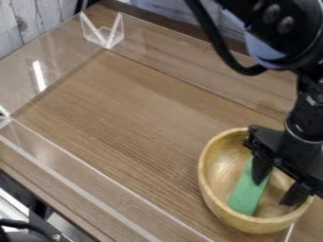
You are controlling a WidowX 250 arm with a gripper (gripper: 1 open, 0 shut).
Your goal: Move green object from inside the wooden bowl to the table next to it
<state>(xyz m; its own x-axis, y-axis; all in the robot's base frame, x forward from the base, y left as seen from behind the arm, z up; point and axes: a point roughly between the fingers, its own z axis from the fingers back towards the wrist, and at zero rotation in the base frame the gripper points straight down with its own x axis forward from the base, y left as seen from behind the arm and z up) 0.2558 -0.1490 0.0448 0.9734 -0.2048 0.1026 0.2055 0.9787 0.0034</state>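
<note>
The wooden bowl sits at the table's near right corner. Inside it lies the green object, a flat bright green block slanting from the bowl's middle toward its front. My gripper points straight down into the bowl with its black fingers apart. The left finger stands over the block's upper end and the right finger is near the bowl's right wall. I cannot tell whether either finger touches the block.
Low clear acrylic walls run along the table's edges, with a clear bracket at the far left corner. Brown wood-grain tabletop stretches left of the bowl. Black cables and the arm hang over the upper right.
</note>
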